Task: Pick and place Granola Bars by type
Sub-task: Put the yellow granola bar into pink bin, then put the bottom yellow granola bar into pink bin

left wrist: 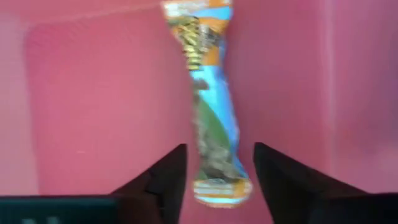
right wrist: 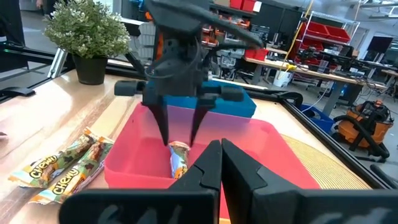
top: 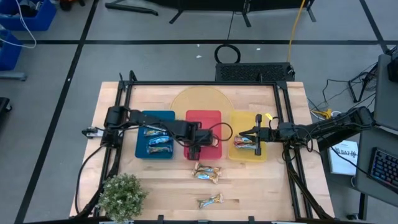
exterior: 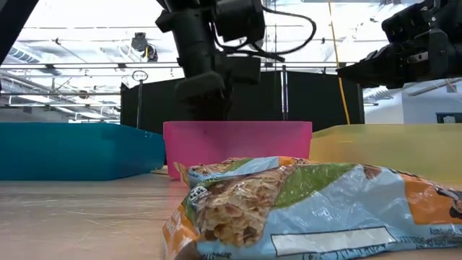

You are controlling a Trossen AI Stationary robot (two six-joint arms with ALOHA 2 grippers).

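Your left arm reaches across the blue tray [top: 142,149] and points its left gripper [top: 194,151] down into the near part of the red tray [top: 203,118]. Its fingers [left wrist: 163,180] stand apart w/ an orange-and-blue bar [left wrist: 211,112] lying on the tray floor below them. Your right arm comes in from the right edge, right gripper [top: 259,140] over the yellow tray [top: 243,118], fingers [right wrist: 205,171] pressed together, nothing held.

The right wrist view shows the bar lying flat on the red floor, tips on both sides. The low view hides that tray's inside behind its wall; a large wrapped bar [exterior: 303,209] fills its foreground instead.

From above: three bars lie in the blue tray, bars [top: 244,144] in the yellow one beside the right gripper, a pair [top: 207,172] on the table just near of the red tray, one more [top: 211,200] nearer still. A potted plant [top: 121,194] sits at the near-left corner.
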